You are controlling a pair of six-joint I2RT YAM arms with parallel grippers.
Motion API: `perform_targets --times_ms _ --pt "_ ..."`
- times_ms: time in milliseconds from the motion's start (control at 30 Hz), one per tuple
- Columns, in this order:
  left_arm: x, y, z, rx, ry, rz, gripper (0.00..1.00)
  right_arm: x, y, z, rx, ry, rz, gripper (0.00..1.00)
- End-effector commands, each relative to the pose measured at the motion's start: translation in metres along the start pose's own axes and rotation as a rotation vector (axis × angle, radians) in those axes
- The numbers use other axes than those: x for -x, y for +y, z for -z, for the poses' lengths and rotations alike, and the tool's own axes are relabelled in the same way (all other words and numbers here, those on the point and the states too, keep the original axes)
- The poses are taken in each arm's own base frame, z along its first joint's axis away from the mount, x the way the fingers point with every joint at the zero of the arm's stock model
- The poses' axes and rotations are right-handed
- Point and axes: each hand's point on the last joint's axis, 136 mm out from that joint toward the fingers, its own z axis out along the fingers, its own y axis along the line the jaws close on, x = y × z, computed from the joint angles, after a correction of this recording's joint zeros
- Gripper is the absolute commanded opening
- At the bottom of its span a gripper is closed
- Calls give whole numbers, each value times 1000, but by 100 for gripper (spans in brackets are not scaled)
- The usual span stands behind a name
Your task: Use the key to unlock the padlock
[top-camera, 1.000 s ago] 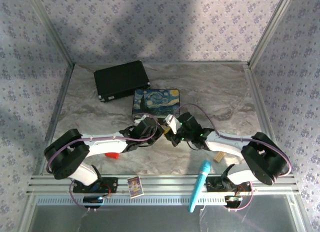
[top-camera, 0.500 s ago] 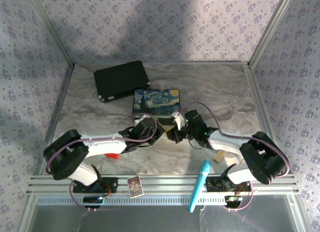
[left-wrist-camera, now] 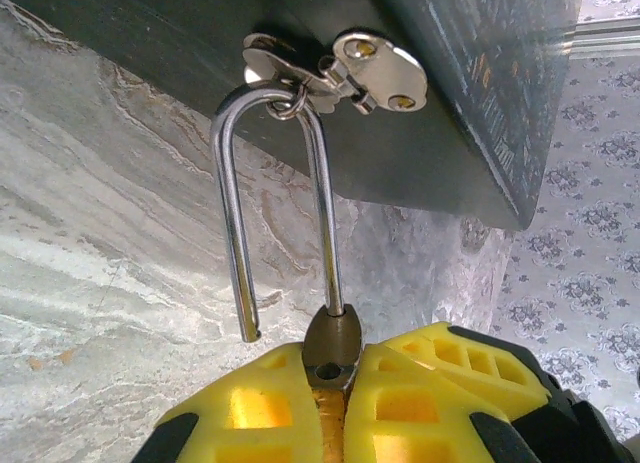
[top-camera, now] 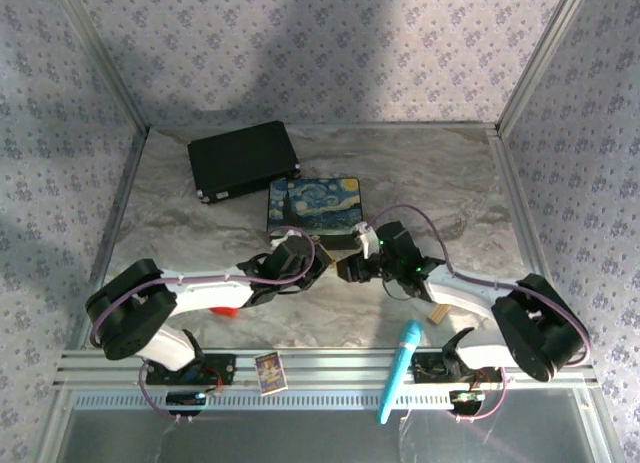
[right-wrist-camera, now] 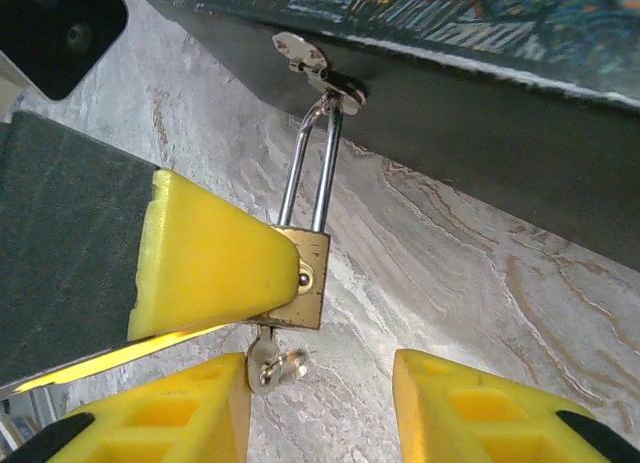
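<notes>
Two claws meet just below the painted tin box [top-camera: 313, 203], near the middle of the marble table [top-camera: 450, 193] in the top view.

1. Left gripper [left-wrist-camera: 335, 378]: clamped together on the brass padlock [right-wrist-camera: 300, 278]. The padlock hangs from the box hasp [left-wrist-camera: 375, 68] by its shackle [left-wrist-camera: 232, 213].
2. Right gripper [right-wrist-camera: 320, 403]: jaws apart, holding nothing. The key [right-wrist-camera: 270, 365] sits in the keyhole at the padlock's 6 o'clock, its head just beside one yellow finger.
3. Shackle: in the left wrist view one leg ends free above the marble. The lock therefore appears released but not unhooked.

Hazards, as judged from here:
- Key loss. Nothing grips the key. A brush from the adjacent right finger, or a tilt of the padlock, could drop it onto the marble, where it would be hard to find.
- Re-locking. Turning the body back under the free leg and then pushing it toward 12 o'clock could drive the free leg back into its socket.
- Box drag. Pulling toward 6 o'clock with the shackle threaded would haul the box along.
</notes>
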Motion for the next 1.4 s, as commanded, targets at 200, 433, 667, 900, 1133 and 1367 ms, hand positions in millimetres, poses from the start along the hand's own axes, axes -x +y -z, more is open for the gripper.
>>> perform_targets --times_ms 200,433,667,900,1133,1367 --pt "-2 2 6 2 2 -10 0 0 -29 25 -147 -48 -79 50" --pt "-2 17 8 102 -8 -95 0 48 -52 64 -421 -117 -115 89" --pt "-8 35 5 213 37 -204 0 78 -77 42 -451 -16 -223 85" --pt "1 66 17 452 64 -443 0 63 -98 6 -471 125 -234 72" --pt "26 110 37 740 34 -629 7 49 -108 0 -513 176 -220 69" --pt "36 116 29 842 8 -718 10 43 -105 -7 -484 196 -227 68"
